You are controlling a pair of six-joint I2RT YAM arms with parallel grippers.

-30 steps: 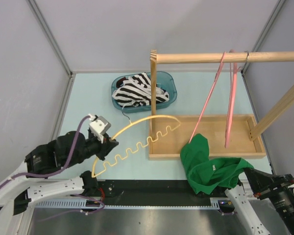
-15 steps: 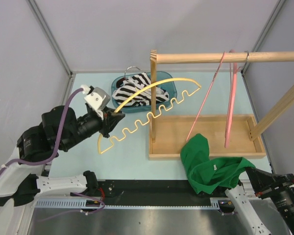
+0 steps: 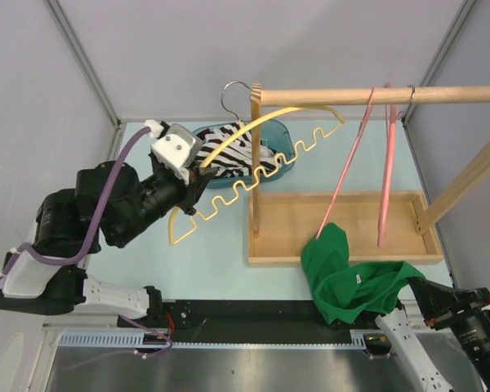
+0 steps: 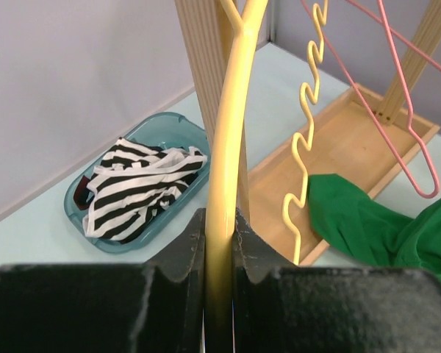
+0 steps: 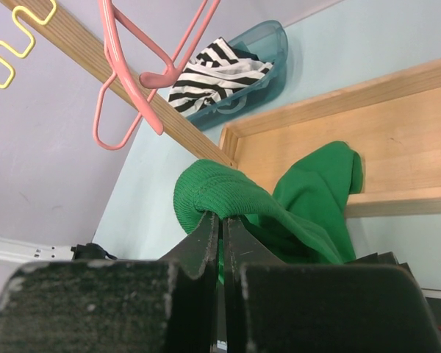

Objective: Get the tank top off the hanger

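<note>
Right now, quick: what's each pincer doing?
Left pincer: closed on the yellow hanger.
Right pincer: closed on the green tank top.

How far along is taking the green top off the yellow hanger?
Done: the green top is off the yellow hanger, which is bare. In hand: the right pincer grips the top; the left pincer holds the hanger up by the wooden rail. Left, probably: hanging the hanger on the rail.
</note>
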